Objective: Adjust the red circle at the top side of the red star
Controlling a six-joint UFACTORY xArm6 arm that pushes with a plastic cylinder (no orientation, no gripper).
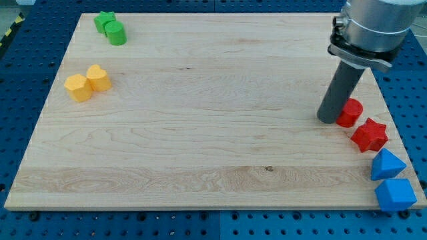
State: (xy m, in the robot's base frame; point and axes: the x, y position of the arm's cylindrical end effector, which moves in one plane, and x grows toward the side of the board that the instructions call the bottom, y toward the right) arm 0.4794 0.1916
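The red circle (349, 112) lies near the board's right edge. The red star (369, 135) lies just below and to the right of it, nearly touching. My tip (328, 120) stands on the board right at the circle's left side, touching or almost touching it. The dark rod rises from there toward the view's top right.
Two blue blocks (387, 165) (395, 194) lie at the board's lower right corner, below the star. A yellow pair (87, 83) lies at the left. A green pair (110, 27) lies at the top left. The board's right edge (393, 127) is close to the red blocks.
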